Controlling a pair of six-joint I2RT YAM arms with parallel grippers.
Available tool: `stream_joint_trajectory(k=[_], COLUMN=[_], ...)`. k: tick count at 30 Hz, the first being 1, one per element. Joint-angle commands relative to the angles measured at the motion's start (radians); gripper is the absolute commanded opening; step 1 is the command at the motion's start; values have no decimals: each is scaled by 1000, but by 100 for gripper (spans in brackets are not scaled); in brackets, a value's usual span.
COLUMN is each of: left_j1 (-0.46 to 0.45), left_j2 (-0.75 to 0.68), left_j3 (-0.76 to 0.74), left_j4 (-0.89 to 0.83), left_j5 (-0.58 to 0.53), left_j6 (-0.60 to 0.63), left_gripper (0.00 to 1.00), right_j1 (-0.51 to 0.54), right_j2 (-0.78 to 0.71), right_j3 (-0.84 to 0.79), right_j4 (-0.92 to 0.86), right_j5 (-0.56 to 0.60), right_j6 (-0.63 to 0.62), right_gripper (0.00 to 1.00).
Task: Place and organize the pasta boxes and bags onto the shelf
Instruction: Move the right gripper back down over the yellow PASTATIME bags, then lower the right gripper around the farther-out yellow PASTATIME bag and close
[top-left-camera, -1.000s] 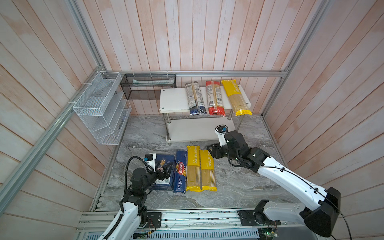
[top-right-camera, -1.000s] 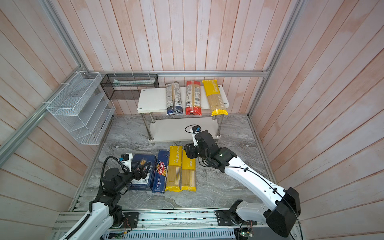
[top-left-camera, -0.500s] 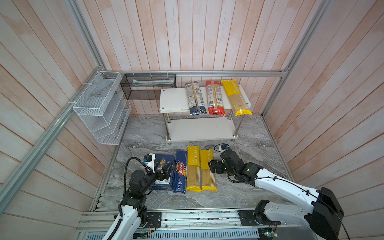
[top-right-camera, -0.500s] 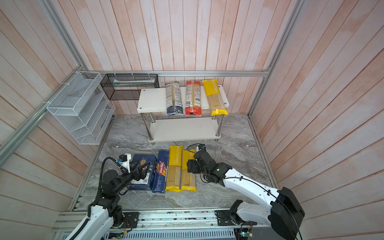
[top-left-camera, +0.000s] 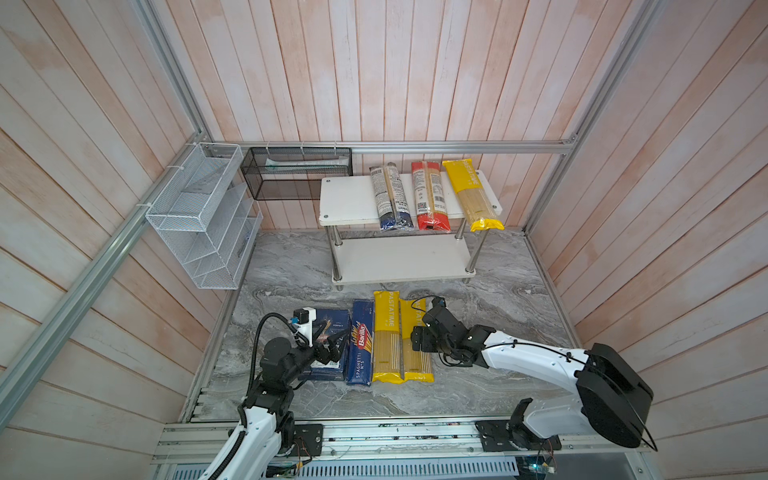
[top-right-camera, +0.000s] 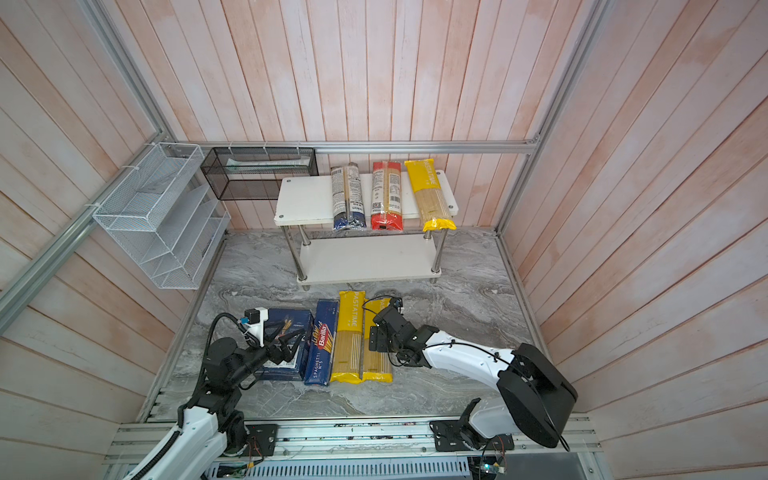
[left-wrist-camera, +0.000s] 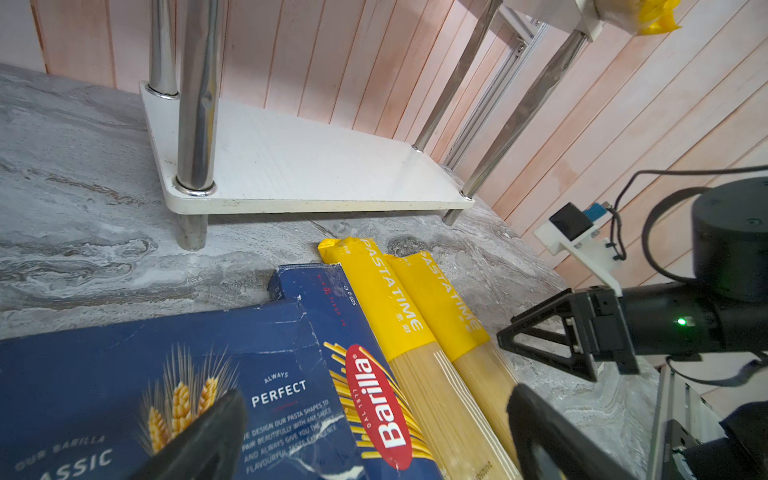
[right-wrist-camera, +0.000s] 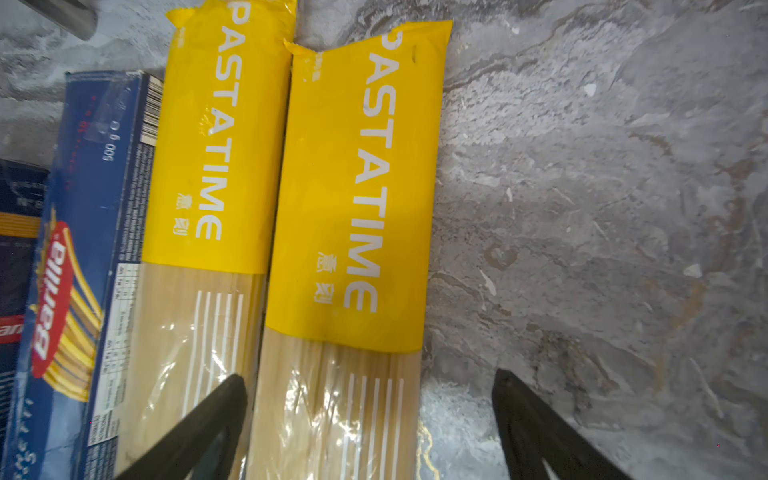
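My fingers (right-wrist-camera: 220, 411) are matt black plastic; the bag (right-wrist-camera: 353, 208) beneath is glossy yellow-and-clear film; the box (right-wrist-camera: 83, 249), blue cardboard; the shelf (left-wrist-camera: 311, 166), smooth white boards, polished chrome posts (left-wrist-camera: 199, 104).

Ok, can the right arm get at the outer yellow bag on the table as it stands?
Probably yes. The right gripper is open over that yellow bag, jaws either side. Bare table frees one side; the second yellow bag lies tight against the other, so that jaw may snag.

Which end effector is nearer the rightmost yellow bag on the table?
Right. The right end effector is directly above that bag, jaws open astride it. The left end effector hangs near the spaghetti box, beyond the other yellow bag.
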Motion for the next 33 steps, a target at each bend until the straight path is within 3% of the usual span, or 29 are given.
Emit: stream_joint_trajectory(k=[1,15,22,33], left_j1=[-1,-1,-2,-2], left_j2=[-7,12,27,26], left_j3=[-10,-7,-1,-2], left_j4=[28,33,35,33], left_j5=[27,27,28,20], left_j6=[22,21,22,19], left_gripper=[100,100,100,100], right_j1=[4,16,40,28], right_j2=[38,187,248,170], right_j3=[32,107,139,62], right_j4=[10,34,-34,-80], right_j5=[4,-14,37,101], right_j6=[10,-4,-8,9], right_gripper=[93,93,93,95])
